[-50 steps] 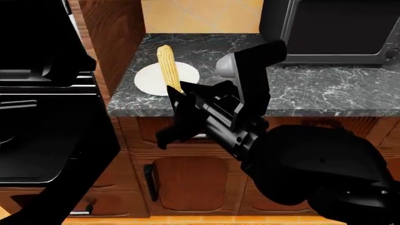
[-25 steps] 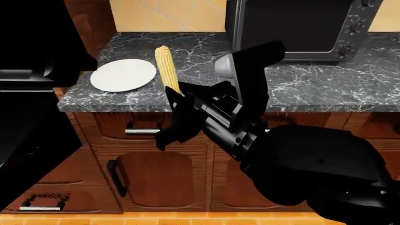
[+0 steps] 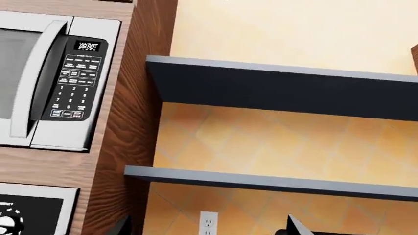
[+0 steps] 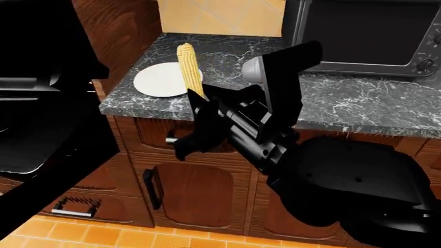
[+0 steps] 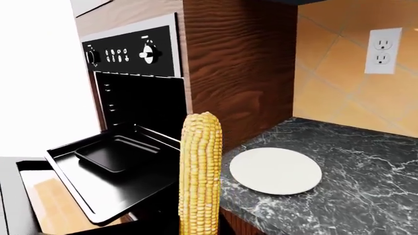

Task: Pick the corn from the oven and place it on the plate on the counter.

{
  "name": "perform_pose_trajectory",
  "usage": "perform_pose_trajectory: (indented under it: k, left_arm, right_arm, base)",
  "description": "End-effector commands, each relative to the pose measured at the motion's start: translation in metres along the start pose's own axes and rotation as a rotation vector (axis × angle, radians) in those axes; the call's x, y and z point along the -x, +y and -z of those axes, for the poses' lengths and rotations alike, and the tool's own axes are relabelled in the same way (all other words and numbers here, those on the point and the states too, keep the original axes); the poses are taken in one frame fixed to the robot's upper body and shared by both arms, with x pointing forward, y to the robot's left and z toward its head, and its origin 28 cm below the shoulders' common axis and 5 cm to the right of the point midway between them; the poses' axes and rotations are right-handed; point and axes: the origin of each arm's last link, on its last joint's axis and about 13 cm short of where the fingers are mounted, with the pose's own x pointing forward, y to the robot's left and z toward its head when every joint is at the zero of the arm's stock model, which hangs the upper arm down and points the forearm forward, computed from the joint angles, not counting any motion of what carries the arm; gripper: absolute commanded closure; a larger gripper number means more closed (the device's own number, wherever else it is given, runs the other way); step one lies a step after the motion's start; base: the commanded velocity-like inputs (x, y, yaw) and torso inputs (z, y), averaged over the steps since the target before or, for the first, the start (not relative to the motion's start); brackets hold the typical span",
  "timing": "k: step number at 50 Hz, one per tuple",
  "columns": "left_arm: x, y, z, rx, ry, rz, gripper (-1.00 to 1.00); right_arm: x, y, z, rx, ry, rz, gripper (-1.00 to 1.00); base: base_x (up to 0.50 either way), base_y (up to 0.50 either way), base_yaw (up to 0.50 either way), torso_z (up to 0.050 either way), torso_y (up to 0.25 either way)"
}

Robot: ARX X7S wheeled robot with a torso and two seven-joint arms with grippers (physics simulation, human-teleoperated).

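A yellow corn [image 4: 189, 70] cob stands upright, and my right gripper [image 4: 200, 102] is shut on its lower end. In the right wrist view the corn [image 5: 200, 176] hangs in front of the counter [image 5: 356, 161] edge, beside the white plate [image 5: 275, 170] and apart from it. The plate [image 4: 158, 80] lies near the counter's [image 4: 337, 106] left end. To the left, the black oven [image 5: 138, 100] has its door down, with a black tray [image 5: 115, 152] on it. My left gripper [image 3: 205, 230] is open, its fingertips [image 3: 295, 228] wide apart, facing the wall.
A grey toaster oven [image 4: 365, 31] stands at the back right of the counter. Wooden drawers [image 4: 196, 194] sit under the slab. The left wrist view shows a microwave [image 3: 46, 83], two wall shelves [image 3: 281, 88] and an outlet [image 3: 207, 221].
The head view has swung back toward the oven, so the plate and counter now sit further right in it. The corn stays upright in my right gripper.
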Motion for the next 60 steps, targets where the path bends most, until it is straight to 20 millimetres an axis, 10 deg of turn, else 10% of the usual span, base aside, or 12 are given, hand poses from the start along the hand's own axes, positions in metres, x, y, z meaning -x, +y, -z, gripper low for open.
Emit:
perform_pose_trajectory:
  k: [1, 33, 60]
  left_arm:
    - [-0.0005, -0.0003, -0.0005, 0.001, -0.002, 0.002, -1.00]
    - [0.0001, -0.0001, 0.0004, 0.005, 0.001, 0.001, -1.00]
    - [0.0011, -0.0019, -0.0003, 0.012, 0.000, 0.011, -1.00]
  right_arm:
    - [0.0002, -0.0006, -0.0019, 0.012, -0.014, 0.001, 1.00]
    - [-0.0011, -0.0029, -0.0001, -0.015, -0.009, 0.023, 1.00]
    - [0.0004, -0.0018, 0.0047, -0.013, 0.029, 0.016, 1.00]
  base:
    - [0.04, 0.00, 0.50, 0.000, 0.000]
    - [0.02, 0.00, 0.28, 0.000, 0.000]
    - [0.51, -0.05, 0.00, 0.000, 0.001]
